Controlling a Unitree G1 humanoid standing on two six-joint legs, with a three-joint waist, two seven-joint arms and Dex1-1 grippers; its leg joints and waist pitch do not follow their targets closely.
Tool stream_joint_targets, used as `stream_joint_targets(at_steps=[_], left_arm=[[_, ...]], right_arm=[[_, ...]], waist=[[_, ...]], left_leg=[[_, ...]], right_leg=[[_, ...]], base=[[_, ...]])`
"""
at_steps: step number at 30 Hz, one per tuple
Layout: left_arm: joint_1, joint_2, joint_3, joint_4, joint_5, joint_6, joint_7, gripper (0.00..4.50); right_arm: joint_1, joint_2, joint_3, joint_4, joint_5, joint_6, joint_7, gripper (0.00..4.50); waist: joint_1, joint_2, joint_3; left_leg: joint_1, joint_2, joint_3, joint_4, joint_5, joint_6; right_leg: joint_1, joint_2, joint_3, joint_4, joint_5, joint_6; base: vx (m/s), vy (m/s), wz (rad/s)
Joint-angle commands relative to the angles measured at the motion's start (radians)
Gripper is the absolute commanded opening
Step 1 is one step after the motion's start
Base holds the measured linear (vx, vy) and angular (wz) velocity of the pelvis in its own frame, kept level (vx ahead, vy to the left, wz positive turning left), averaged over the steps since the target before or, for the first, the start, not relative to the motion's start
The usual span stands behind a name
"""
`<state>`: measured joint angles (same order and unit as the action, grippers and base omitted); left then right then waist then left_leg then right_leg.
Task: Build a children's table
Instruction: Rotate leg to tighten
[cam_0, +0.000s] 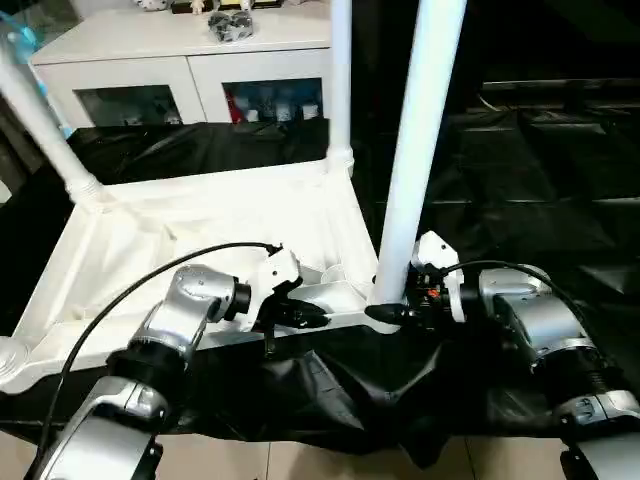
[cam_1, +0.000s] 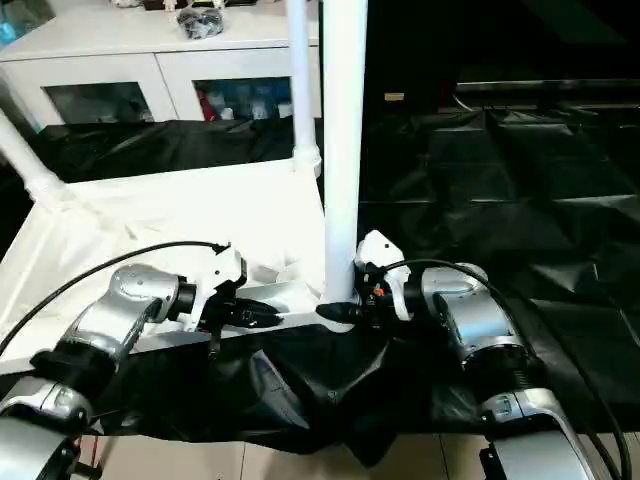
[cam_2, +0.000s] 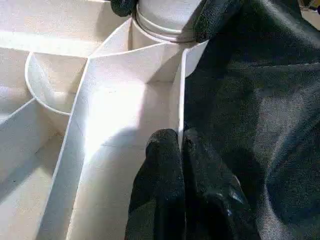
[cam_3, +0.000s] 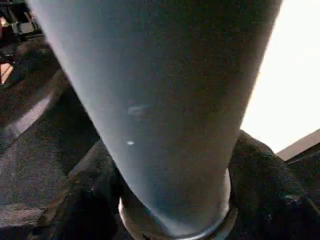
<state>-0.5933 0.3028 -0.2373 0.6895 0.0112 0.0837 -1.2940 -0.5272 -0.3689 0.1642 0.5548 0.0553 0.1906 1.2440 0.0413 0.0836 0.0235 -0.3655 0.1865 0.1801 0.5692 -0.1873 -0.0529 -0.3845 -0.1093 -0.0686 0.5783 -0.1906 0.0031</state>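
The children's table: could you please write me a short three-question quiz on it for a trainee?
1. True or false: the table top lies with its ribbed underside up on the black cloth.
2. What is the right claw closed around? A) the base of the near leg; B) a screwdriver; C) a cup.
3. Which part of the table top does the left claw pinch?

Key: 1 true. 2 A. 3 the thin wall of its near rim.
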Motion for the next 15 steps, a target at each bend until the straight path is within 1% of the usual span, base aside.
stream_joint_targets(at_steps=[1, 2, 3, 4, 5, 6, 7, 8, 9, 10, 11, 12, 13, 14, 15], left_arm=[[-0.044, -0.041, -0.005, 0.007, -0.013, -0.006, 0.041, 0.0], [-0.041, -0.044, -0.002, 0.004, -0.016, -0.004, 0.043, 0.0], [-0.035, -0.052, 0.003, 0.001, -0.022, -0.002, 0.058, 0.0], [-0.035, -0.052, 0.003, 0.001, -0.022, -0.002, 0.058, 0.0], [-0.034, -0.082, 0.022, 0.0, -0.022, 0.023, 0.134, 0.0], [-0.034, -0.082, 0.022, 0.0, -0.022, 0.023, 0.134, 0.0], [-0.034, -0.088, 0.027, 0.001, -0.022, 0.028, 0.152, 0.0], [-0.036, -0.098, 0.033, 0.001, -0.02, 0.038, 0.18, 0.0], [-0.039, -0.109, 0.039, 0.002, -0.017, 0.047, 0.21, 0.0], [-0.039, -0.122, 0.044, -0.002, -0.013, 0.06, 0.245, 0.0], [-0.04, -0.139, 0.049, -0.007, -0.007, 0.073, 0.287, 0.0], [-0.04, -0.16, 0.056, -0.012, -0.001, 0.087, 0.337, 0.0], [-0.039, -0.181, 0.063, -0.022, -0.002, 0.108, 0.372, 0.0], [-0.038, -0.202, 0.07, -0.028, -0.001, 0.123, 0.41, 0.0], [-0.037, -0.218, 0.074, -0.032, -0.001, 0.133, 0.435, 0.0]], right_arm=[[0.048, 0.055, 0.135, -0.009, 0.004, 0.026, 0.106, 2.68], [0.052, 0.059, 0.131, -0.009, 0.004, 0.028, 0.097, 2.68], [0.06, 0.075, 0.115, -0.005, 0.003, 0.03, 0.057, 2.65], [0.06, 0.075, 0.115, -0.005, 0.003, 0.03, 0.057, 2.65], [0.052, 0.12, 0.057, 0.042, 0.001, 0.033, -0.076, 2.64], [0.052, 0.12, 0.057, 0.042, 0.001, 0.033, -0.076, 2.64], [0.049, 0.13, 0.044, 0.051, 0.002, 0.035, -0.103, 2.63], [0.04, 0.147, 0.023, 0.071, 0.002, 0.041, -0.153, 2.63], [0.03, 0.166, 0.001, 0.094, 0.001, 0.039, -0.212, 2.6], [0.02, 0.19, -0.023, 0.119, 0.002, 0.038, -0.278, 2.58], [0.006, 0.213, -0.043, 0.154, -0.005, 0.033, -0.36, 2.58], [-0.009, 0.239, -0.065, 0.195, -0.014, 0.026, -0.456, 2.56], [-0.017, 0.257, -0.077, 0.223, -0.019, 0.02, -0.513, 2.55], [-0.028, 0.277, -0.093, 0.25, -0.019, 0.023, -0.573, 2.55], [-0.036, 0.291, -0.104, 0.269, -0.017, 0.027, -0.615, 2.54]], waist=[[-0.001, -0.021, -0.046], [-0.001, -0.011, -0.046], [-0.003, -0.015, -0.045], [-0.004, -0.016, -0.045], [-0.003, -0.019, -0.043], [-0.005, -0.017, -0.042], [-0.009, -0.019, -0.041], [-0.01, -0.023, -0.04], [-0.014, -0.022, -0.038], [-0.017, -0.022, -0.036], [-0.02, -0.022, -0.035], [-0.024, -0.022, -0.034], [-0.031, -0.023, -0.032], [-0.036, -0.023, -0.034], [-0.043, -0.025, -0.034]], left_leg=[[0.004, 0.039, -0.002, -0.06, -0.178, 0.104], [0.005, 0.039, -0.003, -0.061, -0.183, 0.101], [0.006, 0.039, -0.002, -0.062, -0.202, 0.092], [0.006, 0.039, -0.003, -0.062, -0.205, 0.09], [0.007, 0.041, -0.003, -0.065, -0.208, 0.084], [0.006, 0.041, -0.003, -0.066, -0.215, 0.078], [0.007, 0.04, -0.004, -0.07, -0.238, 0.062], [0.007, 0.04, -0.004, -0.071, -0.252, 0.057], [0.009, 0.039, -0.004, -0.072, -0.276, 0.045], [0.01, 0.038, -0.007, -0.075, -0.3, 0.035], [0.01, 0.038, -0.006, -0.075, -0.311, 0.029], [0.015, 0.038, -0.008, -0.076, -0.321, 0.015], [0.01, 0.036, -0.012, -0.08, -0.331, 0.002], [0.017, 0.035, -0.01, -0.078, -0.345, -0.001], [0.014, 0.033, -0.011, -0.077, -0.347, 0.004]], right_leg=[[0.042, -0.036, 0.03, -0.056, -0.145, -0.266], [0.041, -0.036, 0.03, -0.055, -0.152, -0.266], [0.041, -0.035, 0.03, -0.059, -0.165, -0.263], [0.041, -0.034, 0.03, -0.059, -0.169, -0.261], [0.039, -0.035, 0.031, -0.058, -0.184, -0.26], [0.038, -0.036, 0.032, -0.061, -0.199, -0.258], [0.039, -0.036, 0.029, -0.065, -0.241, -0.248], [0.039, -0.036, 0.03, -0.068, -0.264, -0.241], [0.034, -0.039, 0.032, -0.07, -0.307, -0.231], [0.034, -0.038, 0.03, -0.076, -0.359, -0.212], [0.031, -0.038, 0.032, -0.077, -0.377, -0.204], [0.027, -0.041, 0.035, -0.08, -0.393, -0.199], [0.031, -0.038, 0.032, -0.079, -0.399, -0.189], [0.025, -0.037, 0.033, -0.083, -0.401, -0.186], [0.027, -0.036, 0.033, -0.083, -0.393, -0.187]], base=[[0.0, 0.0, 0.0], [0.0, 0.0, 0.0], [0.0, 0.0, 0.0], [0.0, 0.0, 0.0], [0.0, 0.0, 0.0], [0.0, 0.0, 0.0], [0.0, 0.0, 0.0], [0.0, 0.0, 0.0], [0.0, 0.0, 0.0], [0.0, 0.0, 0.0], [0.0, 0.0, 0.0], [0.0, 0.0, 0.0], [0.0, 0.0, 0.0], [0.0, 0.0, 0.0], [0.0, 0.0, 0.0]])
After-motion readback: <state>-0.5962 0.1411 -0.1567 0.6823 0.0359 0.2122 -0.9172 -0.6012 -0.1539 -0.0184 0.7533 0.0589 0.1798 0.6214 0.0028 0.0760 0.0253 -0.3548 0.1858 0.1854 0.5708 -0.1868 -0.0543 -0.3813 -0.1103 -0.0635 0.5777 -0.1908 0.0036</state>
